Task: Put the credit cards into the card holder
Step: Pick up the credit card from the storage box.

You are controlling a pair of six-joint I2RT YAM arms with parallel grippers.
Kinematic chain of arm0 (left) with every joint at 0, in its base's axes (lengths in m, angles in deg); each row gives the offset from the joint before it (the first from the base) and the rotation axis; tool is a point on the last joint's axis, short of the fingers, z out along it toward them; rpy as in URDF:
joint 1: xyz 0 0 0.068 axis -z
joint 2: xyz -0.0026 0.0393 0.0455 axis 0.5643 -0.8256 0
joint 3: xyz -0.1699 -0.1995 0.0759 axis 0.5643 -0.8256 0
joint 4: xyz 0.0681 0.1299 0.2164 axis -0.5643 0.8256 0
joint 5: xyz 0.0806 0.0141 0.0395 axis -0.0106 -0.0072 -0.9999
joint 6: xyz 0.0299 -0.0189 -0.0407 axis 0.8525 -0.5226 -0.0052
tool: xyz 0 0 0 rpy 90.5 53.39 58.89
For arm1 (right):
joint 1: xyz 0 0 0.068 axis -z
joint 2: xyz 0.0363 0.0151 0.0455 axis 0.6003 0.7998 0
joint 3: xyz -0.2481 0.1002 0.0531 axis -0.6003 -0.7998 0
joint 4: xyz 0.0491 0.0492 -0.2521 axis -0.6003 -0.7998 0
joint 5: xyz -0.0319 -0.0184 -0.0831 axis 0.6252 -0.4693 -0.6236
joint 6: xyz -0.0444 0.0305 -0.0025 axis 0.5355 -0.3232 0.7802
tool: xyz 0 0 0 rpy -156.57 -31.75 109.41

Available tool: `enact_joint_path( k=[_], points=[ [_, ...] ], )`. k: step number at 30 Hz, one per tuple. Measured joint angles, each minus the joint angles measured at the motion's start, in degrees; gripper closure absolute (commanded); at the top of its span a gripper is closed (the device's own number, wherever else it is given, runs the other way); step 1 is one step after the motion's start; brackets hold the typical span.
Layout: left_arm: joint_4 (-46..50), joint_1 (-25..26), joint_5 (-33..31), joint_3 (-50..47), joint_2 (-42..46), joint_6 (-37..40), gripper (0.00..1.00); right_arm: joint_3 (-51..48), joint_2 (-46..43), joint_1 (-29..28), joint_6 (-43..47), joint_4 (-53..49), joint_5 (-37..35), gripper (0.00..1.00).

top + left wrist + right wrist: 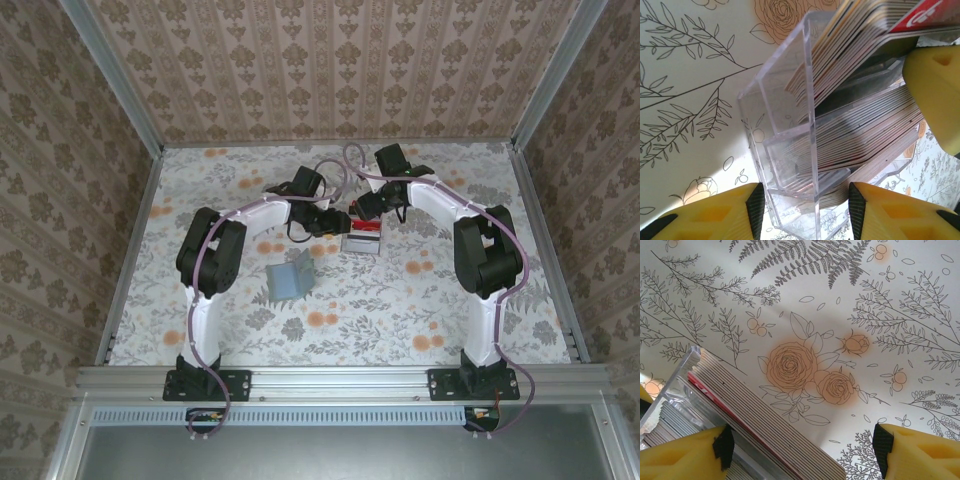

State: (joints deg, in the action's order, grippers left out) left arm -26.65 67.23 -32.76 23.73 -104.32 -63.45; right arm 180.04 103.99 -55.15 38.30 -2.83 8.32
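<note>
A flower-printed table [400,300] was enclosed by papered walls [330,70] on three sides. The credit cards [363,236] were found at mid-table toward the far side, packed on edge in rows inside a clear box [785,115], one red card [925,15] showing at the top of a row. The box was clamped by the left gripper [805,207], closed partway with a pad against each side. The right gripper [802,445] was held spread wide just above the stack with nothing in it, the cards' edges lying by its left finger — a short closing reach was judged to be all that was needed. The card holder [290,280] was set apart to the near left of the box, propped half open — nearer the left arm's side. Open cloth was left toward the near and right edges for carrying a card across.
</note>
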Motion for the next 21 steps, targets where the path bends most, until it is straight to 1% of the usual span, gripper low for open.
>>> enact_joint_path(
  k=[17,21],
  points=[
    [-4.7,-0.7,2.8,-0.8,-1.2,-1.2,0.52,-1.3,-1.7,0.4,-1.3,3.7,-2.8,0.29],
    [-5.2,-0.7,3.0,-1.0,-1.2,-1.2,0.52,-1.3,-1.9,0.4,-1.4,3.9,-2.6,0.33]
  ],
)
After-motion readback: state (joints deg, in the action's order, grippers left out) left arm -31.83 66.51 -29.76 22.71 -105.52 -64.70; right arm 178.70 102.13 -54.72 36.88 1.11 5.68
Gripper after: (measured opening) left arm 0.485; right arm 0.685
